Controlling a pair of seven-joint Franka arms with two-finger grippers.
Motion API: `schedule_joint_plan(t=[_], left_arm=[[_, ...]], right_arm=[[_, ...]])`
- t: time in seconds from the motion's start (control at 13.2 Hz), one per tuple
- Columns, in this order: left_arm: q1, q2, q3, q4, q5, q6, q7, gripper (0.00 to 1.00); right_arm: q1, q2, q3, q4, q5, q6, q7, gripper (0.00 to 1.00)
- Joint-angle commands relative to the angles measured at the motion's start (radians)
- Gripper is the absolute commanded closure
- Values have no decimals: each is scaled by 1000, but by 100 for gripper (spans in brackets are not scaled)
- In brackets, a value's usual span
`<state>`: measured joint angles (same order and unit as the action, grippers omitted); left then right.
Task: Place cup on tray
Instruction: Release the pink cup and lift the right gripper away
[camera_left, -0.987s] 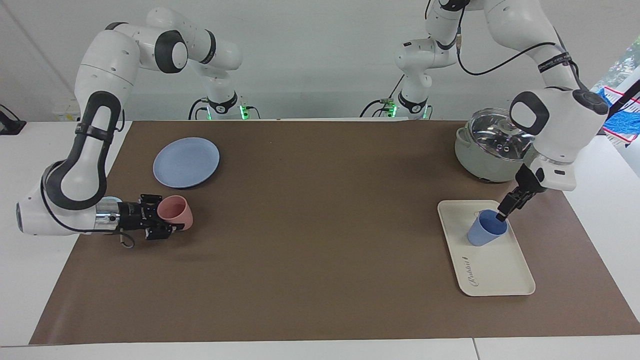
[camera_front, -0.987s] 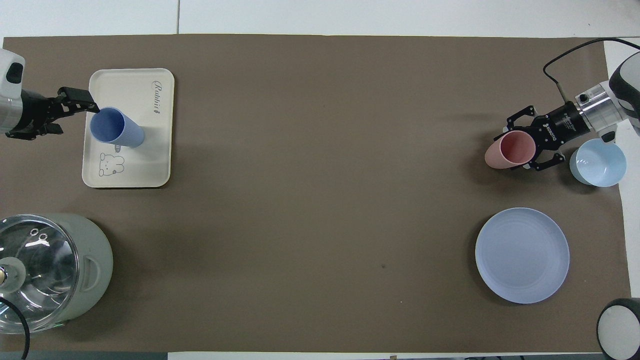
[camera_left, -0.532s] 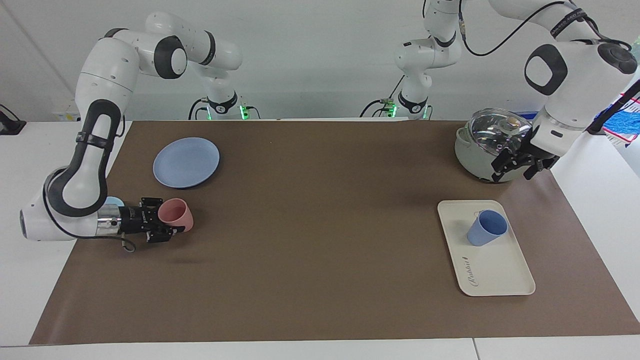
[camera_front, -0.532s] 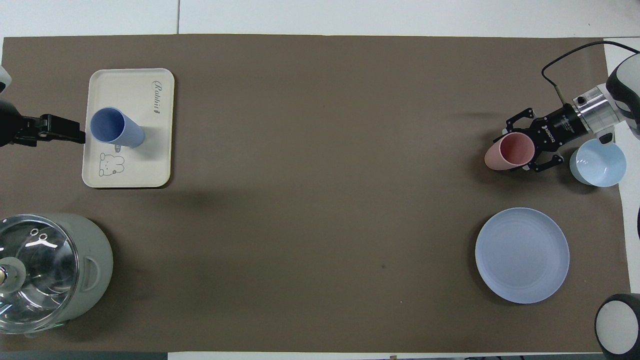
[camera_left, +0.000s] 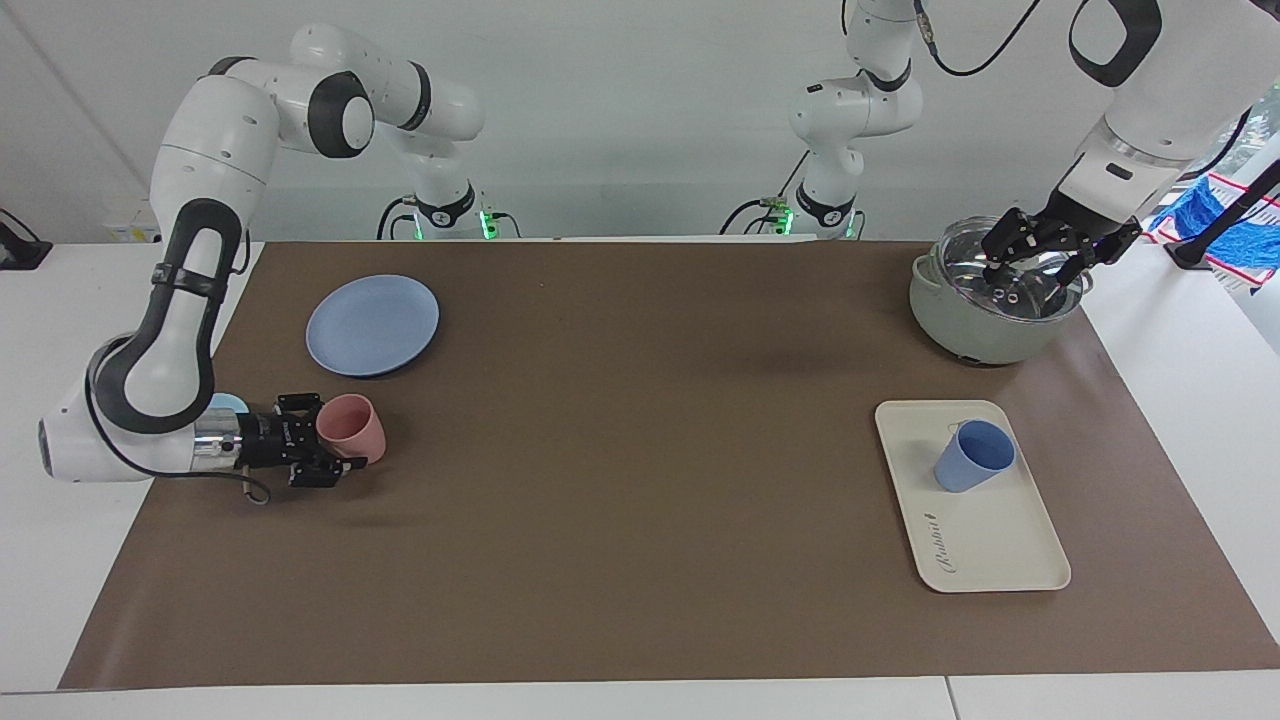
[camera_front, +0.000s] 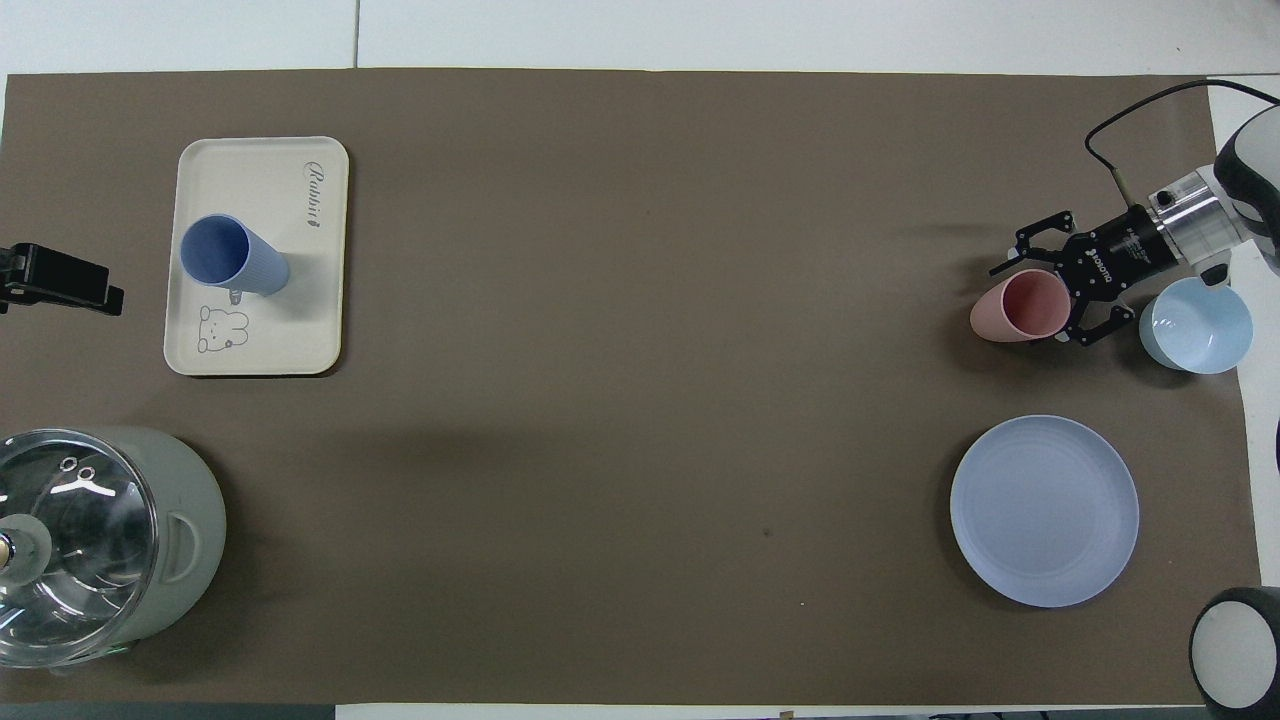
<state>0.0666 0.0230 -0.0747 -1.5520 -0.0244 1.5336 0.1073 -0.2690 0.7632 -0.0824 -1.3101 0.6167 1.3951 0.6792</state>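
The periwinkle-blue cup stands upright on the cream rabbit tray toward the left arm's end of the table; both also show in the overhead view, the cup on the tray. My left gripper is open and empty, raised high beside the tray, well clear of the cup. Only its tip shows at the overhead view's edge. My right gripper is low at the right arm's end, open, with its fingers on either side of a pink tumbler.
A grey-green pot with a glass lid stands nearer to the robots than the tray. A round blue plate and a light-blue bowl lie near the pink tumbler.
My left gripper let go of the blue cup's rim, rose and drew back; the cup stays on the tray. My right gripper stayed almost still at the pink tumbler.
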Motion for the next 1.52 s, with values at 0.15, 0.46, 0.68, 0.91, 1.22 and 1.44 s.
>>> schedule_joint_plan(t=[0.15, 0.46, 0.68, 0.91, 1.22, 1.44], left_arm=[[-2, 11, -4, 39, 12, -24, 3, 0], [-10, 44, -4, 105, -3, -78, -84, 0], [-11, 35, -4, 98, -8, -76, -92, 0], [-11, 29, -4, 95, -8, -75, -93, 0], [-11, 26, -4, 93, -9, -70, -97, 0], [-11, 15, -4, 78, -9, -69, -94, 0]], right_arm=[[-26, -2, 3, 23, -72, 22, -147, 0], [-36, -102, 4, 23, -156, 39, -265, 0], [-23, -178, 12, 22, -232, 45, -384, 0], [-15, -269, 19, 22, -273, 47, -412, 0], [108, -419, 20, 9, -426, 18, -421, 0], [128, -487, 24, 8, -474, -16, -536, 0]])
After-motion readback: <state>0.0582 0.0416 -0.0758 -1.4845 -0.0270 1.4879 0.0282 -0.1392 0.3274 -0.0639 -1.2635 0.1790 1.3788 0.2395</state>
